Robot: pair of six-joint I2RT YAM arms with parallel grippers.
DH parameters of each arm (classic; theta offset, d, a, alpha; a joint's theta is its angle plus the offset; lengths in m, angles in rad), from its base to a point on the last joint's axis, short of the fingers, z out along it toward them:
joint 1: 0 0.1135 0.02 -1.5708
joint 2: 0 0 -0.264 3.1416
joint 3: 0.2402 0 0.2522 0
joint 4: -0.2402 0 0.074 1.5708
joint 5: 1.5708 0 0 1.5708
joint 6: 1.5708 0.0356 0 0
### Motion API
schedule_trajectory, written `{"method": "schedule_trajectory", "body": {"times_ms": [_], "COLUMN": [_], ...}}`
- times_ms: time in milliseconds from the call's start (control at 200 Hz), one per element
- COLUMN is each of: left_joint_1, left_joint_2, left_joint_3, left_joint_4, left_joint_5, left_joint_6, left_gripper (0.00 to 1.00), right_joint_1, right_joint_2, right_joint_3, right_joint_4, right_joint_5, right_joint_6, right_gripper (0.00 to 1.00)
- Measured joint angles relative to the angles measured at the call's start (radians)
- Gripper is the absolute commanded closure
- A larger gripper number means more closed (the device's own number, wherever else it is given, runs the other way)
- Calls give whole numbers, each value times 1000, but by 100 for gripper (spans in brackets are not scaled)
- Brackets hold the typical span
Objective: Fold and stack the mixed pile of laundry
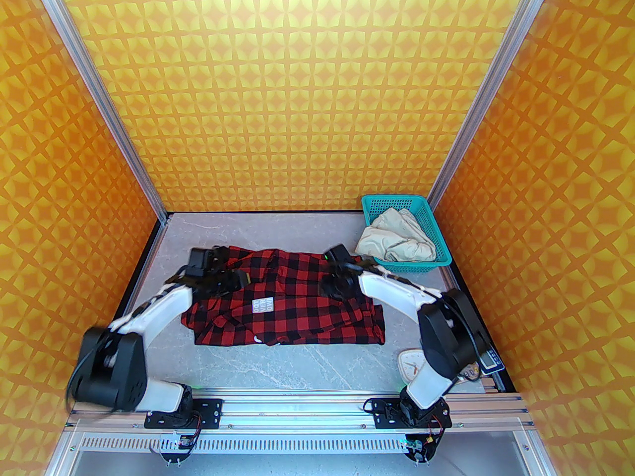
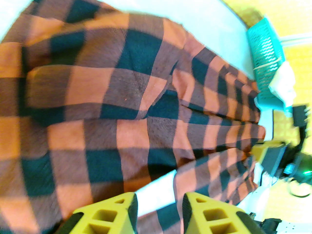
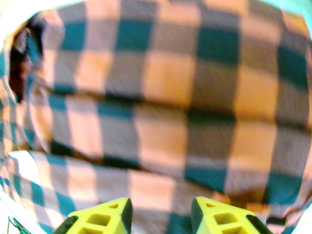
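A red-and-black checked shirt (image 1: 297, 310) is spread mid-table; the left gripper (image 2: 160, 196) and right gripper (image 3: 161, 200) are held spread over its left and right parts.

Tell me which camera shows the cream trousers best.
The top external view: the cream trousers appear as a whole heap in the teal basket, spilling over its left wall. The left wrist view catches just a blurred pale scrap of them beside the basket's mesh, near the frame's right edge.
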Motion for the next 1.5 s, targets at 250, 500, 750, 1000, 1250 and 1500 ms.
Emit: {"method": "schedule_trajectory", "body": {"times_ms": [250, 500, 750, 1000, 1250, 1500], "left_joint_1": [-32, -32, -32, -32, -49, -96], "left_joint_2": [174, 100, 117, 273, 586, 735], "left_joint_3": [-35, -138, 36, 481, 866, 1004], "left_joint_4": [89, 155, -3, -100, -290, -476], "left_joint_5": [-3, -2, -27, -86, -115, -145], "left_joint_6": [-24, -37, 15, 137, 357, 533], "left_gripper": [66, 64, 58, 46, 34, 51], "right_joint_1": [0, 0, 1, -7, -63, -107], "right_joint_2": [129, 21, 32, 32, 31, 12], "right_joint_3": [-21, -182, -85, 94, 116, 84], "right_joint_4": [29, 146, 29, 10, 2, -7], "right_joint_5": [-18, -46, -29, -27, -46, -61], "right_joint_6": [-17, -5, -27, -64, -71, -74], "right_gripper": [54, 54, 52, 52, 51, 51]}}
